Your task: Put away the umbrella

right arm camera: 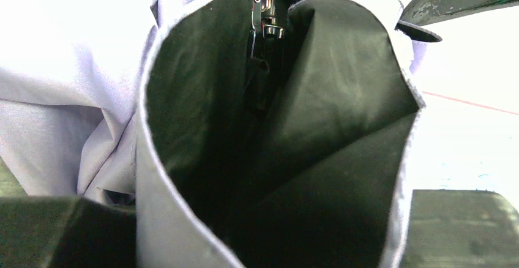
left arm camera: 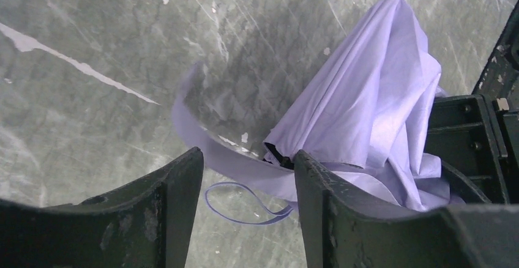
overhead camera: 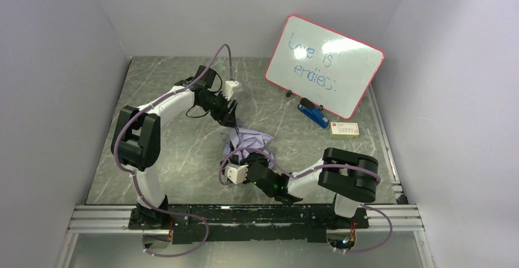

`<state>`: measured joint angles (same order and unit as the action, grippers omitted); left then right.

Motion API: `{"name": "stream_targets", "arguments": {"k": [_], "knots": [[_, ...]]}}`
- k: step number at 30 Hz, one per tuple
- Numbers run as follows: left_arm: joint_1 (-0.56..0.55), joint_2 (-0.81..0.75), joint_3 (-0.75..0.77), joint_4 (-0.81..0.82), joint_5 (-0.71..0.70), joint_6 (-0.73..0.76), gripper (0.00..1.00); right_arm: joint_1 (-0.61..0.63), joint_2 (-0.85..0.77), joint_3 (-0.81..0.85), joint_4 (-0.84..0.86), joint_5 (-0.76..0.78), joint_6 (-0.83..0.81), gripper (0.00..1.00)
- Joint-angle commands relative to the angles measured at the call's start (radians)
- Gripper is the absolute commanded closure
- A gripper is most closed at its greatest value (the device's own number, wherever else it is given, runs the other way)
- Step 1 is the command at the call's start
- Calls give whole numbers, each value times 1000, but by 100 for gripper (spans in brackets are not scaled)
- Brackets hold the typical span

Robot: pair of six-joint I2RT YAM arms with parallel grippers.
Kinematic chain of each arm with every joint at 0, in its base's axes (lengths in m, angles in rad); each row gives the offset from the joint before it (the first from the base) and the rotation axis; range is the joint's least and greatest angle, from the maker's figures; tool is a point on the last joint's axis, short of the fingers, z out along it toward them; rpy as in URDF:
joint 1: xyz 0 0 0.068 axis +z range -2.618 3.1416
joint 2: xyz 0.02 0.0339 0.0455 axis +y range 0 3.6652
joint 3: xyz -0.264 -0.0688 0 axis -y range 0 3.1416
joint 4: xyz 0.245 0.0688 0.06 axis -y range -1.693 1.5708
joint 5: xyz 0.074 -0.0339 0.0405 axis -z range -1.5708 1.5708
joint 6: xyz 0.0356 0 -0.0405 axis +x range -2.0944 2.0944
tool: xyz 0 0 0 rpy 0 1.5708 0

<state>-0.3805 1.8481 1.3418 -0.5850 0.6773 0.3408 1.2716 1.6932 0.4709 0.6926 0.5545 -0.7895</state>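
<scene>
On the grey marble table, the umbrella lies collapsed at centre. At its twelve o'clock our left gripper is spread astride the strap. At six, the right gripper straddles folds; we cannot tell its grip. Next, we judge, comes pinching that strap.

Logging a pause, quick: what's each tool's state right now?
Left tool: open, fingers apart just short of the umbrella.
Right tool: fingers either side of the umbrella fabric; grip cannot be told.

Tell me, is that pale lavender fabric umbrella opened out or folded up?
Collapsed but not tidied: the pale lavender fabric umbrella lies as a loose, crumpled bundle, its strap unfastened.
</scene>
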Motion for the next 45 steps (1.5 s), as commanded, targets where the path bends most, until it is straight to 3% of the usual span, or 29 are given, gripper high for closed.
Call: {"name": "stream_targets", "arguments": {"k": [1,11,19,22,28,32,37,45], "knots": [[-14,16,10,-43,77,29,43,7,35,-21,-78,-5,33,80],[-16,-2,17,-104,32,66,94,9,37,-27,-74,5,33,80],[-6,-116,-35,-88,-118,78,95,8,31,-38,-62,11,39,80],[-3,-144,-79,-75,-105,112,83,9,35,-39,-60,7,45,80],[3,-174,-129,-31,-75,175,40,11,38,-43,-46,1,32,81],[3,-155,-138,-21,-44,214,25,11,38,-38,-47,-5,31,81],[3,-97,-122,-18,22,235,19,11,45,-33,-50,-8,37,81],[3,-18,-107,-49,91,270,19,11,33,-30,-64,-8,36,81]]}}
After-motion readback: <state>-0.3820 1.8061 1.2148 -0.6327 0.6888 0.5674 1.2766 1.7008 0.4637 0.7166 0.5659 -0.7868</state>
